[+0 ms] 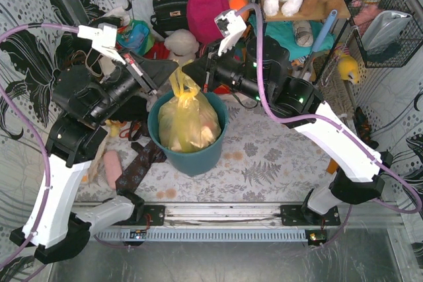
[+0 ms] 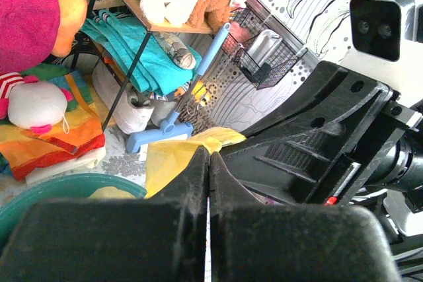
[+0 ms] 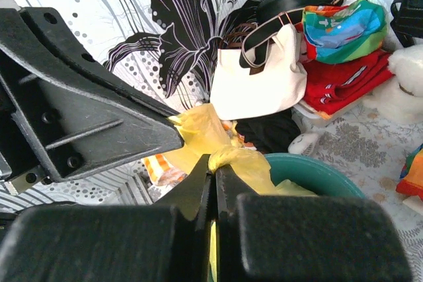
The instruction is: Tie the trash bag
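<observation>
trash bag (image 1: pixel 187 120) sits in teal bin (image 1: pixel 198 160), table centre | left gripper (image 1: pixel 172 67) and right gripper (image 1: pixel 187 68) both pinched closed on its twisted top ears | film likely thin, light, slippery, tear-prone | best hold: bunched neck, not single ply

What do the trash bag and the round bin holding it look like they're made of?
The trash bag looks like thin yellow-green plastic film, slightly glossy: it crinkles, bunches at the neck and lets pale contents show through. The bin looks like rigid teal plastic, smooth with a dull sheen and an even moulded rim, though that is only by look.
</observation>
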{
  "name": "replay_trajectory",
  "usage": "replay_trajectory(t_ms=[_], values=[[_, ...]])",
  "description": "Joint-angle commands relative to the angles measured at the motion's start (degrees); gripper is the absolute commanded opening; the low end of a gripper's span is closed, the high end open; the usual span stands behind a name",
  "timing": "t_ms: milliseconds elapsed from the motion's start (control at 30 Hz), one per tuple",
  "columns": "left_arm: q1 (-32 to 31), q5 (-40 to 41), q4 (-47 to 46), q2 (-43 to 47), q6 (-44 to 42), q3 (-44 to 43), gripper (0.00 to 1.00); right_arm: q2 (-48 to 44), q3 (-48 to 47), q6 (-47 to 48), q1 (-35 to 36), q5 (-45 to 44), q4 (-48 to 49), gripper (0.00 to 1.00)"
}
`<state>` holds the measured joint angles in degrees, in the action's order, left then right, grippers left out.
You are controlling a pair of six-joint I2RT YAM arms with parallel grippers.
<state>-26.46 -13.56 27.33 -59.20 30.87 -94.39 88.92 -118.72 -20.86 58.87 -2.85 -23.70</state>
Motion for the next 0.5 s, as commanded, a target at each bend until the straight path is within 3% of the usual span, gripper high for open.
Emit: replay_trajectory(t_ms=[0, 467], values=[[0.43, 1.25, -2.32, 1.32, 0.09, 1.21, 0.0, -0.48, 1.06, 0.99, 0.29, -1.66, 1.77, 0.0], [0.4, 7.38, 3.52, 5.91, -0.92, 14.4, 0.0, -4.23, 16.39, -2.66, 0.3, -4.05, 3.11, 0.0]])
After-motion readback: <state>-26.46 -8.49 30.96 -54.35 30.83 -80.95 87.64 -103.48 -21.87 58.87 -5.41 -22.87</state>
